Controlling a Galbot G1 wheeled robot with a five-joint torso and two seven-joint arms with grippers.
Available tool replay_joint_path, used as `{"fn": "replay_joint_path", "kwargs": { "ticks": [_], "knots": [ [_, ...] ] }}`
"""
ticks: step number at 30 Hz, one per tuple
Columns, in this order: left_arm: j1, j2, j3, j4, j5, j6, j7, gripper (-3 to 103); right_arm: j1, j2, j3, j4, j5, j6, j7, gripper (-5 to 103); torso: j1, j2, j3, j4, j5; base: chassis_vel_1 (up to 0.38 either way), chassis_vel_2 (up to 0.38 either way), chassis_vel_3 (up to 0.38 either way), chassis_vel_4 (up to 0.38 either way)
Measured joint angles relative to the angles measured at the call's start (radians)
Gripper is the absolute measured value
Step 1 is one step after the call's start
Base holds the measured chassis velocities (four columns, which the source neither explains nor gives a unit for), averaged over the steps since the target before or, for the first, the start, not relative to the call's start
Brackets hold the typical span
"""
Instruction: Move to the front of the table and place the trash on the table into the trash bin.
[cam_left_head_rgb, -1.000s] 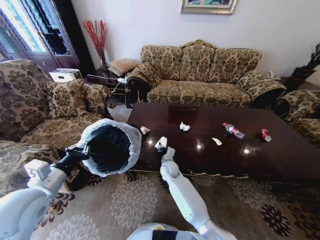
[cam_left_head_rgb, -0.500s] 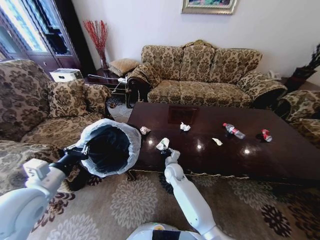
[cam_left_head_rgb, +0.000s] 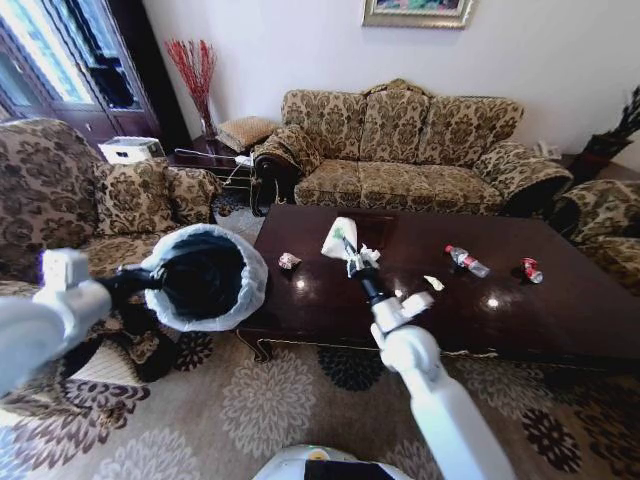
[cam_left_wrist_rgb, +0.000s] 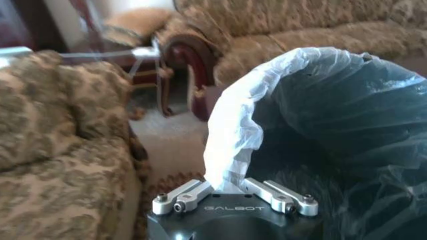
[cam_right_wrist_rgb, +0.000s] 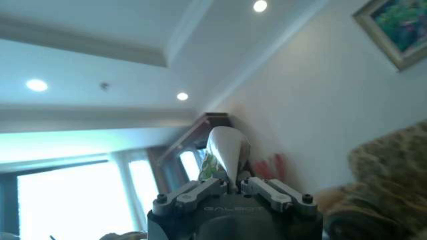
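Dark coffee table (cam_left_head_rgb: 520, 320) fills frame centre, and your right gripper (cam_left_head_rgb: 343, 243) (fingers clamped on a white paper cone (cam_left_head_rgb: 338, 238)) lifts it clear toward the trash bin (cam_left_head_rgb: 205, 277), whose liner your left gripper (cam_left_wrist_rgb: 230, 192) pinches, mouth tilted to receive.

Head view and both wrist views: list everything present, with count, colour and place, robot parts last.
table: 1, dark glossy wood, before the sofas.
paper cone: 1, white, in the right hand, lifted over the table.
crumpled paper: 2, white, mid-table.
ball: 1, pinkish-brown, table's left end.
bottle: 1, clear, red-capped, right half.
can: 1, red, far right.
trash bin: 1, black, whitish liner, held beside the table.
left hand: clamped on the liner rim.
right hand: shut on the cone.
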Motion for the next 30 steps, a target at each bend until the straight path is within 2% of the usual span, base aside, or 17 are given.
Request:
{"fn": "replay_joint_path", "kwargs": {
  "ticks": [1, 2, 4, 5, 6, 8, 9, 12, 15, 17, 19, 20, 22, 23, 27, 29, 30],
  "knots": [
    [0.000, 0.000, 0.000, 0.000, 0.000, 0.000, 0.000, 0, 0.000, 0.000, 0.000, 0.000, 0.000, 0.000, 0.000, 3, 0.000, 0.000, 0.000, 0.0000, 0.0000, 0.000, 0.000, 0.000, 0.000],
    [-0.016, 0.061, 0.046, 0.012, -0.031, 0.000, -0.020, 0, -0.004, -0.017, -0.005, 0.058, 0.021, 0.001, -0.038, 3, 0.000, 0.000, 0.000, -0.0004, -0.0005, 0.000, 0.000, 0.000, 0.000],
    [-0.015, 0.123, 0.073, 0.016, -0.051, 0.001, -0.020, 0, 0.001, -0.035, -0.027, 0.104, 0.037, 0.000, -0.064, 3, 0.000, 0.000, 0.000, -0.0004, -0.0004, 0.000, 0.000, 0.000, 0.000],
    [-0.015, 0.123, 0.073, 0.016, -0.051, 0.001, -0.020, 0, 0.001, -0.035, -0.027, 0.104, 0.037, 0.000, -0.064, 3, 0.000, 0.000, 0.000, -0.0004, -0.0004, 0.000, 0.000, 0.000, 0.000],
    [-0.015, 0.158, 0.081, 0.017, -0.067, 0.006, -0.020, 0, 0.006, -0.044, -0.039, 0.120, 0.039, -0.001, -0.079, 3, 0.000, 0.000, 0.000, 0.0002, -0.0003, 0.000, 0.000, 0.000, 0.000],
    [-0.015, 0.180, 0.085, 0.018, -0.077, 0.008, -0.020, 0, 0.008, -0.048, -0.046, 0.125, 0.039, -0.002, -0.088, 3, 0.000, 0.000, 0.000, 0.0003, -0.0002, 0.000, 0.000, 0.000, 0.000],
    [-0.015, 0.215, 0.086, 0.014, -0.099, 0.008, -0.019, 0, 0.026, -0.058, -0.081, 0.122, 0.026, -0.003, -0.112, 3, 0.000, 0.000, 0.000, -0.0001, 0.0001, 0.000, 0.000, 0.000, 0.000],
    [-0.018, 0.234, 0.083, 0.007, -0.119, 0.008, -0.019, 0, 0.048, -0.059, -0.119, 0.101, 0.008, -0.005, -0.119, 3, 0.000, 0.000, 0.000, -0.0001, 0.0000, 0.000, 0.000, 0.000, 0.000],
    [-0.024, 0.248, 0.077, -0.014, -0.149, 0.007, -0.029, 0, 0.099, -0.044, -0.210, 0.016, -0.065, -0.014, -0.121, -1, 0.000, 0.000, 0.000, 0.0003, 0.0000, 0.000, 0.000, 0.000, 0.000],
    [-0.024, 0.248, 0.077, -0.021, -0.151, 0.006, -0.030, 0, 0.107, -0.038, -0.228, -0.003, -0.081, -0.015, -0.121, -1, 0.000, 0.000, 0.000, 0.0003, -0.0003, 0.000, 0.000, 0.000, 0.000],
    [-0.024, 0.239, 0.077, -0.042, -0.152, 0.006, -0.033, 0, 0.118, -0.025, -0.254, -0.031, -0.098, -0.016, -0.121, 8, 0.000, 0.000, 0.000, 0.0002, -0.0003, 0.000, 0.000, 0.000, 0.000],
    [-0.024, 0.239, 0.077, -0.042, -0.152, 0.006, -0.033, 0, 0.118, -0.025, -0.254, -0.031, -0.098, -0.016, -0.121, 8, 0.000, 0.000, 0.000, 0.0002, -0.0003, 0.000, 0.000, 0.000, 0.000],
    [-0.023, 0.224, 0.077, -0.068, -0.152, 0.005, -0.035, 0, 0.127, -0.016, -0.273, -0.046, -0.103, -0.017, -0.120, 19, 0.000, 0.000, 0.000, 0.0001, -0.0003, 0.000, 0.000, 0.000, 0.000],
    [-0.023, 0.224, 0.077, -0.068, -0.152, 0.005, -0.035, 0, 0.127, -0.016, -0.273, -0.046, -0.103, -0.017, -0.120, 19, 0.000, 0.000, 0.000, 0.0001, -0.0003, 0.000, 0.000, 0.000, 0.000],
    [-0.020, 0.206, 0.077, -0.093, -0.153, 0.004, -0.043, 0, 0.147, -0.007, -0.294, -0.066, -0.107, -0.018, -0.120, 41, 0.000, 0.000, 0.000, 0.0000, -0.0003, 0.000, 0.000, 0.000, 0.000],
    [-0.020, 0.202, 0.077, -0.096, -0.155, 0.003, -0.044, 0, 0.150, -0.005, -0.298, -0.069, -0.108, -0.018, -0.120, 41, 0.000, 0.000, 0.000, 0.0000, -0.0002, 0.000, 0.000, 0.000, 0.000],
    [-0.020, 0.200, 0.076, -0.098, -0.158, 0.003, -0.046, 0, 0.152, -0.003, -0.300, -0.072, -0.109, -0.018, -0.120, 46, 0.000, 0.000, 0.000, 0.0000, -0.0003, 0.000, 0.000, 0.000, 0.000]
  ]
}}
